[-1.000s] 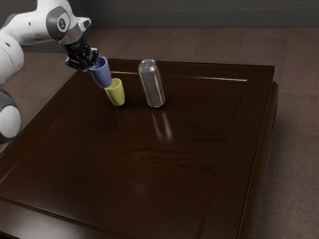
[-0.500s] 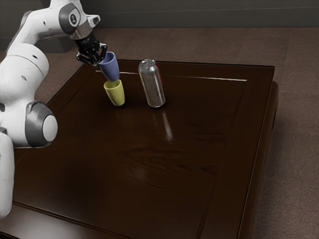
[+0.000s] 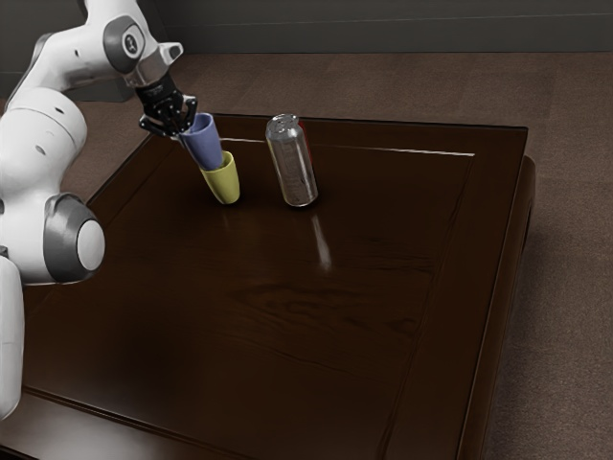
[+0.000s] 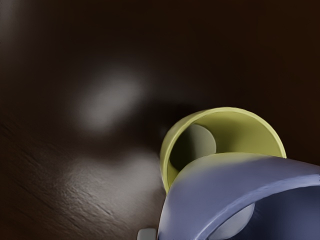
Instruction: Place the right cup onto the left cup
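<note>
One blue cup [image 3: 203,146] | pinched between fingers of the gripper [image 3: 182,130] | yellow cup [image 3: 225,182] below them, mouth up, presumably to receive it

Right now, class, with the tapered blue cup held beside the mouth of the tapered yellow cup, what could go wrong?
The wrist view shows the tapered blue cup overlapping only one side of the open tapered yellow cup, so lowering here might catch the rim and tip it. If the yellow cup toppled sideways, it might knock the tall silver can standing nearby. Opening my gripper off-centre could drop the blue cup.
</note>
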Tool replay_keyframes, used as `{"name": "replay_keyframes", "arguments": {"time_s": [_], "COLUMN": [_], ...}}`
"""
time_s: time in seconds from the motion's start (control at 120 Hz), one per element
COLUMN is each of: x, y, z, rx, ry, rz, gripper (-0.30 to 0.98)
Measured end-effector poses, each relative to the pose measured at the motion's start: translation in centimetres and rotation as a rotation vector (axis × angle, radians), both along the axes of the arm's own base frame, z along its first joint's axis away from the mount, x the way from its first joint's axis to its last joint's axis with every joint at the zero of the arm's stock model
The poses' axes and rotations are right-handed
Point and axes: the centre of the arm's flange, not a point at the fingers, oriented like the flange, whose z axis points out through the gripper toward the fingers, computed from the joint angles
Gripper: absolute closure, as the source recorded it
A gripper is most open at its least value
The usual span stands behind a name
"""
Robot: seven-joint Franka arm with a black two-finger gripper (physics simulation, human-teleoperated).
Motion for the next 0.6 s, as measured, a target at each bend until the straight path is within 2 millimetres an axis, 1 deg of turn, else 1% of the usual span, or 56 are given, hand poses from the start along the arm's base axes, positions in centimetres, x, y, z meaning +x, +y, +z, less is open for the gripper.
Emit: {"name": "replay_keyframes", "arguments": {"time_s": [0.083, 0.175, 0.383, 0.483, 0.6], "x": [0.0, 0.2, 1.2, 1.8, 1.9], "y": [0.5, 0.6, 0.3, 0.3, 0.7], "z": [-0.1, -0.3, 0.2, -0.4, -1.3], "rx": [-0.002, -0.004, 0.007, 0.013, 0.014], "ry": [-0.004, -0.011, -0.070, -0.091, -0.084], "rz": [0.007, 0.007, 0.001, -0.001, 0.005], "gripper": [0.78, 0.78, 0.78, 0.78, 0.78]}}
